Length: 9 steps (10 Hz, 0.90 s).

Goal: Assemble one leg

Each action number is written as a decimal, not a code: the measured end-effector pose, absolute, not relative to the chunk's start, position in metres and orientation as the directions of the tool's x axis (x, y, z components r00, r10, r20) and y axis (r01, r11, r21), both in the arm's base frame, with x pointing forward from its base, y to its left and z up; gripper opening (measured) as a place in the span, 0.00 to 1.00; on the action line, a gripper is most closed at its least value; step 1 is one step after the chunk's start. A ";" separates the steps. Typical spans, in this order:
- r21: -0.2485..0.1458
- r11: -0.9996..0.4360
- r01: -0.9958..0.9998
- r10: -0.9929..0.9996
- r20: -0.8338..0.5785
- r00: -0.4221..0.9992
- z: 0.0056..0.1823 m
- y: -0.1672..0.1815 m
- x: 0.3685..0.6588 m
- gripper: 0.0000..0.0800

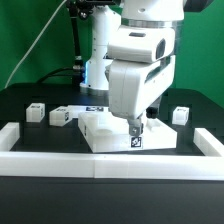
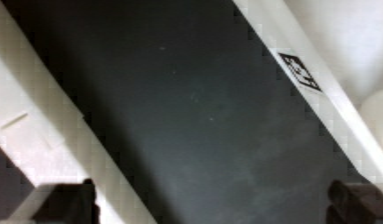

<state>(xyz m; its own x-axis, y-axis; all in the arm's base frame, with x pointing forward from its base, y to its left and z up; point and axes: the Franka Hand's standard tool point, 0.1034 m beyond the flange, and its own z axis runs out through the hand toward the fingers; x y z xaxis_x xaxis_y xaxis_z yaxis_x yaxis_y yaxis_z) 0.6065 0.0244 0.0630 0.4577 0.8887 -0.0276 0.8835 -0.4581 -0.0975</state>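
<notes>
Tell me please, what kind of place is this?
Most likely a robotics lab workbench: a white robot arm stands over a black table, a green backdrop hangs behind, and small white parts carry printed square tags.

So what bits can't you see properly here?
1. Exterior view: the arm's bulky white wrist covers most of the gripper, so whether it touches the white slab is unclear.
2. Wrist view: blurred; the tag cannot be read, and the white part under it is cut off by the edge.
3. Exterior view: the leftmost leg is cut off by the left edge.
</notes>
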 end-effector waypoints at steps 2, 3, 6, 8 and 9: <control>-0.097 -0.458 0.884 0.889 -0.027 0.458 0.063 0.024 0.607 0.81; -0.097 -0.458 0.884 0.889 -0.027 0.458 0.063 0.024 0.607 0.81; -0.097 -0.458 0.884 0.889 -0.028 0.457 0.063 0.024 0.607 0.81; -0.048 -0.368 0.928 0.929 0.005 0.369 0.058 0.021 0.593 0.81; -0.028 -0.278 0.960 0.960 0.016 0.279 0.056 0.013 0.577 0.81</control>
<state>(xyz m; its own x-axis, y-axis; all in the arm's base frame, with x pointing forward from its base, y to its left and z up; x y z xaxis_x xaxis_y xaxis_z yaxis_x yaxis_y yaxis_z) 0.5768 0.0135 0.0559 0.2790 0.9602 0.0163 0.9600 -0.2785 -0.0278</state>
